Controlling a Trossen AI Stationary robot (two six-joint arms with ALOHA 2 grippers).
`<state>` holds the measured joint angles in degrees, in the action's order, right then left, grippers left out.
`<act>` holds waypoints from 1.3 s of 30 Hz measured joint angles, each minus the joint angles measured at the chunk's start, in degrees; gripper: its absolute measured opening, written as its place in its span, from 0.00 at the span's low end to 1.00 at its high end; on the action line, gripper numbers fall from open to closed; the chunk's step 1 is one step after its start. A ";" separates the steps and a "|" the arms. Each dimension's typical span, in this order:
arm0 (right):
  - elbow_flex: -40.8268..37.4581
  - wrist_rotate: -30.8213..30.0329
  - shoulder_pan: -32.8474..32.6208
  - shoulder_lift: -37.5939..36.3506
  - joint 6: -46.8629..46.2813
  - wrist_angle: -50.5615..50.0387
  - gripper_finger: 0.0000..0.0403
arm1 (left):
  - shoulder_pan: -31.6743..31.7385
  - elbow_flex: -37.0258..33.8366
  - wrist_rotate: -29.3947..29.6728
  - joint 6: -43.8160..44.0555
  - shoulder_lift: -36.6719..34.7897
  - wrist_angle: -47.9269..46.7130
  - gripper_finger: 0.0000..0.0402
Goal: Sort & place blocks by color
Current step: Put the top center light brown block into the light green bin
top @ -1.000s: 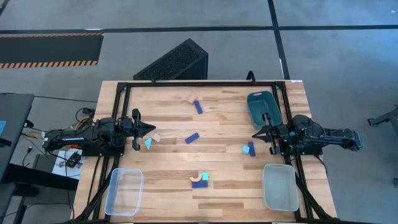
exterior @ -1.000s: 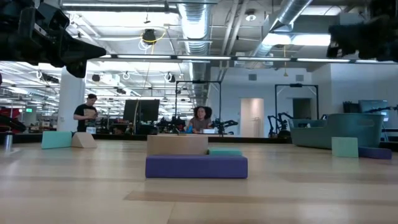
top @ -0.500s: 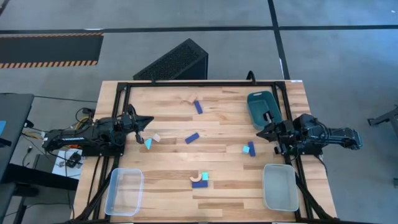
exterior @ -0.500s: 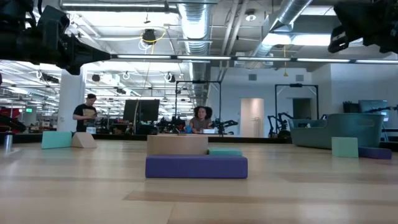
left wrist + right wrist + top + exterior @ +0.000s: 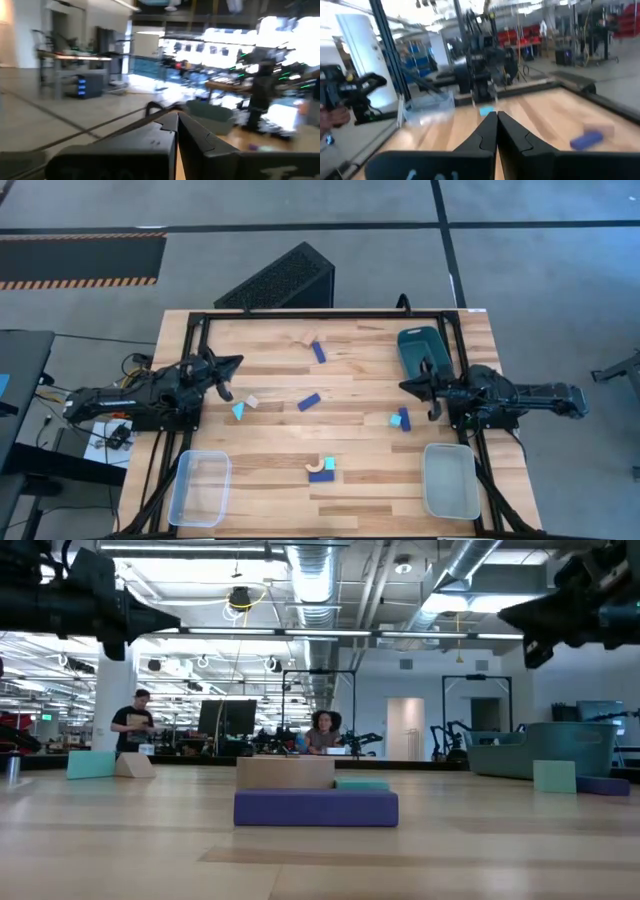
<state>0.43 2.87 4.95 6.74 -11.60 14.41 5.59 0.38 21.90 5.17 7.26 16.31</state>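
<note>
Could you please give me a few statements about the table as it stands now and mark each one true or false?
1. Both clear trays hold blocks. False: neither tray has a block in it.
2. The left gripper is shut and holds nothing. True.
3. A teal cube lies right beside a dark blue bar. True.
4. The dark teal bin sits on the left arm's side of the table. False: it stands on the right arm's side, near the far edge.
5. The right gripper carries a wooden block. False: it is shut and empty.
</note>
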 joint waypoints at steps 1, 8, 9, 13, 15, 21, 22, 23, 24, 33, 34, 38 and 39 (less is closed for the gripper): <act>0.00 0.02 -0.36 0.67 0.83 1.91 0.08 | -0.05 0.00 -1.41 0.54 1.71 2.13 0.00; -0.04 -1.12 -3.33 9.41 7.24 14.86 0.09 | -2.12 0.00 -2.12 4.02 17.68 12.13 0.00; -0.05 -1.83 -3.56 11.07 6.87 16.47 0.10 | -2.22 0.00 -1.17 3.55 20.11 13.95 0.00; -0.02 -9.45 -3.27 16.98 3.51 19.46 0.13 | -1.45 0.59 3.02 0.27 29.59 22.18 0.01; 0.22 -13.93 -2.78 19.36 0.49 19.03 0.13 | -0.31 2.16 3.96 -1.82 34.15 25.43 0.03; 1.84 -16.61 -1.86 25.24 -2.34 22.61 0.14 | 4.71 8.06 2.85 -1.81 47.09 29.44 0.25; 2.04 -16.73 -1.88 25.96 -2.32 23.27 0.14 | 5.49 9.15 2.33 -1.34 49.36 29.96 0.29; 2.25 -16.91 -1.90 26.70 -2.20 24.17 0.14 | 6.13 10.29 2.12 -0.90 51.59 30.11 0.33; 2.41 -17.35 -1.90 27.34 -2.06 25.13 0.14 | 6.74 11.19 2.01 -0.40 53.73 30.09 0.36; 2.75 -25.35 -0.96 33.85 2.57 34.70 0.14 | 8.01 22.25 -1.17 7.33 71.17 29.48 0.54; 2.75 -23.82 -0.83 34.66 3.45 34.93 0.14 | 8.01 23.32 -2.00 6.26 72.80 29.25 0.54; 3.56 -17.79 -0.29 37.66 12.09 35.13 0.14 | 8.10 26.99 -2.30 4.28 77.71 25.48 0.54; 4.31 -17.80 -0.26 38.42 13.80 35.28 0.14 | 8.32 27.56 -1.89 4.31 78.47 24.78 0.54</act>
<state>4.74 -14.93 4.69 45.16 2.20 49.68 13.92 27.94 20.01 9.48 85.72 41.08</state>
